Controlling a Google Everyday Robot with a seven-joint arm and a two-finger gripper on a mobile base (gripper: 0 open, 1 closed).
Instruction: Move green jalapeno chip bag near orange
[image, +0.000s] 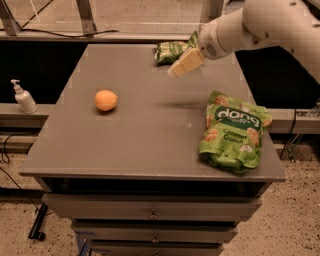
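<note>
The green jalapeno chip bag is a small olive-green crinkled bag lying at the table's far edge, right of centre. The orange sits on the left half of the table. My gripper hangs from the white arm coming in from the upper right. Its cream fingers point down and left, just in front of and slightly right of the chip bag, above the table. Part of the bag's right end is hidden behind the arm.
A larger bright-green "dang Coconut Crunch" pouch lies near the front right corner of the grey table. A white pump bottle stands on a ledge to the left. Drawers sit under the table.
</note>
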